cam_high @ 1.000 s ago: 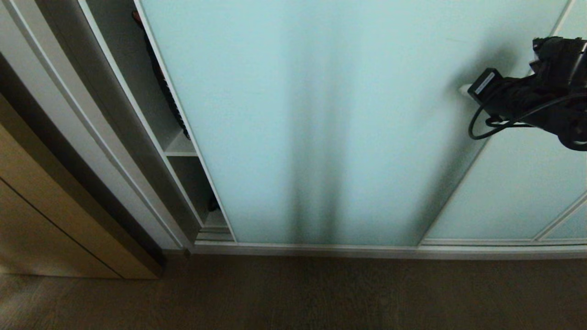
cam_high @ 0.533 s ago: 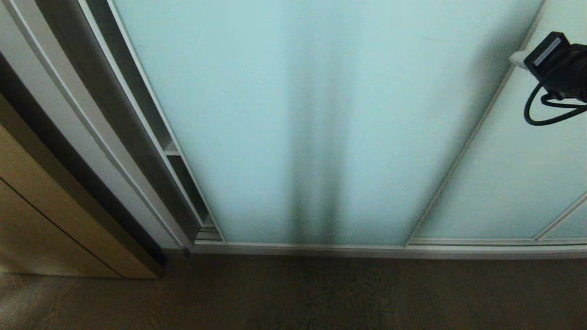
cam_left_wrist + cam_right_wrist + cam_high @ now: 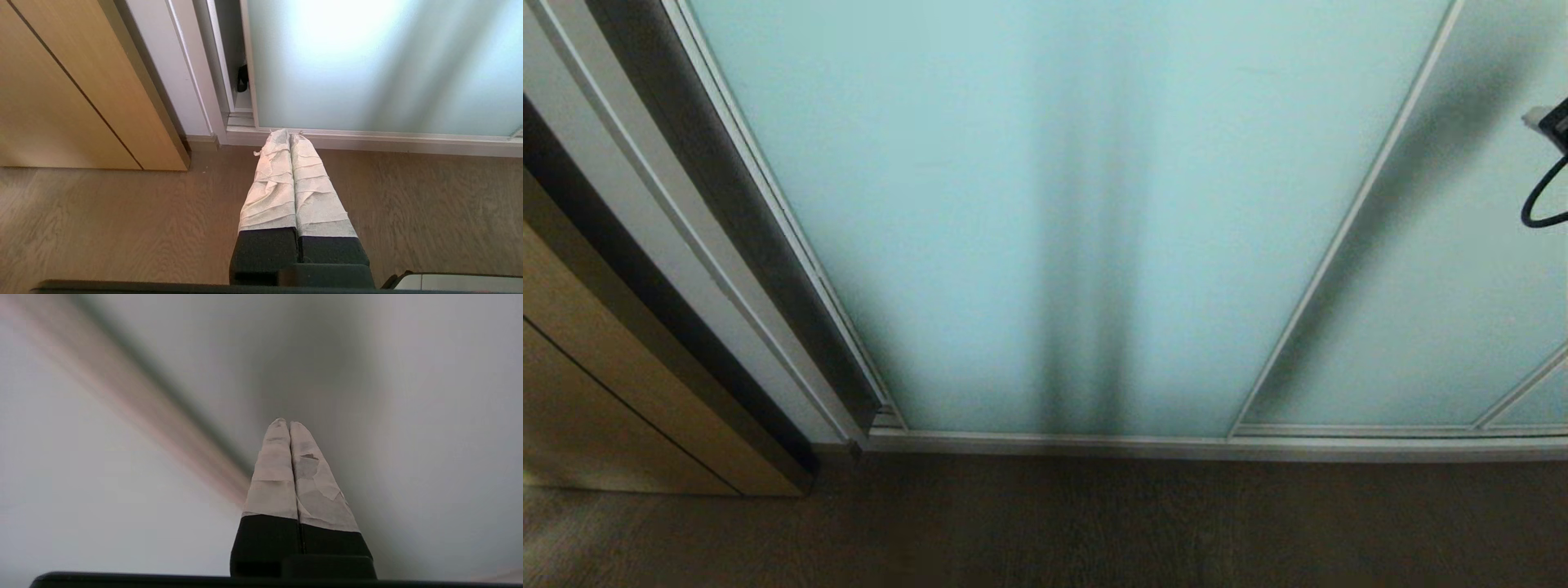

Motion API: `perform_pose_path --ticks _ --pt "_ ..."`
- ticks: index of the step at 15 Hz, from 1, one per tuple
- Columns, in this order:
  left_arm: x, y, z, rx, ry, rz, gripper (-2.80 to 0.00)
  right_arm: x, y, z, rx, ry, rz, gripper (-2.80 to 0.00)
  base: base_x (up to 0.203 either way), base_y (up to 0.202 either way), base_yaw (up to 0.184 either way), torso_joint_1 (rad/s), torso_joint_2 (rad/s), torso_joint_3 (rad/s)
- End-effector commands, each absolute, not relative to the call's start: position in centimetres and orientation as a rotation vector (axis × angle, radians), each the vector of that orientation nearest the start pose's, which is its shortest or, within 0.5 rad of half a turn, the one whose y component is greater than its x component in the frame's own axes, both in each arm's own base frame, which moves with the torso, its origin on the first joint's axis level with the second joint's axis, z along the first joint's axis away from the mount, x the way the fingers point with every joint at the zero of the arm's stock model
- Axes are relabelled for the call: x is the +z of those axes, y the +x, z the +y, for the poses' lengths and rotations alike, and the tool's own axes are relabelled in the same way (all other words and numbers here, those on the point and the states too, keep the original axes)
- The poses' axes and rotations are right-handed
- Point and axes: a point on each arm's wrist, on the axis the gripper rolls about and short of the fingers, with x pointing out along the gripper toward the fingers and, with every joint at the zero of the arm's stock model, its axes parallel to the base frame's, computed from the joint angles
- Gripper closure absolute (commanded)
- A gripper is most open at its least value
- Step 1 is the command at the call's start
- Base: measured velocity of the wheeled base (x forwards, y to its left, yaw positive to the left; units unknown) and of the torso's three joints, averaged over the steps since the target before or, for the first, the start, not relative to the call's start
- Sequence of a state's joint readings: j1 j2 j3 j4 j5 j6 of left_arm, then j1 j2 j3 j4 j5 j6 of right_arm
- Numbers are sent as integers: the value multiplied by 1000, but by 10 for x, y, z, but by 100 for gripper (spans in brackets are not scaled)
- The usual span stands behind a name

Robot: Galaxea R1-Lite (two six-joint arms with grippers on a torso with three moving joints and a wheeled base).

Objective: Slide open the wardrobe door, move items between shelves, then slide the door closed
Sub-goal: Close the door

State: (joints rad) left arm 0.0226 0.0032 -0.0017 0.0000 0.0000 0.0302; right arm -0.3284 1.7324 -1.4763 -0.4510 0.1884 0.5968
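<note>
- Sliding wardrobe door point(image 3: 1045, 220): filled the frame's centre, drawn nearly across the opening, a narrow gap at the upper left
- Right gripper point(image 3: 289, 424): fingers pressed together, empty, at the glass, apparently for pushing
- Left gripper point(image 3: 289, 132): pressed together, parked above floor point(image 3: 122, 228)

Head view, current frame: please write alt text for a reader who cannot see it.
The sliding wardrobe door, frosted pale aqua glass, fills the view, reaching the wardrobe's left frame. A tan wood-grain door stands left, dark floor below, and a black cable shows at the right edge.
</note>
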Motion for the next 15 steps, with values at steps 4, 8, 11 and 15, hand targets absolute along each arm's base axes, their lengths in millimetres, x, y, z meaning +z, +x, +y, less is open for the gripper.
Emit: perform_pose_path --ticks 4,8,11,15 --pt "76 -23 0 22 30 2 0 282 386 -103 -30 595 -69 0 0 0 0 0 0 0" --pt "76 -23 -1 23 31 2 0 280 398 -82 29 632 -61 0 0 0 0 0 0 0" --pt "76 -23 -1 22 31 3 0 279 405 -65 67 632 -51 0 0 0 0 0 0 0" --pt "76 -23 -1 23 29 3 0 269 423 -35 79 630 -102 0 0 0 0 0 0 0"
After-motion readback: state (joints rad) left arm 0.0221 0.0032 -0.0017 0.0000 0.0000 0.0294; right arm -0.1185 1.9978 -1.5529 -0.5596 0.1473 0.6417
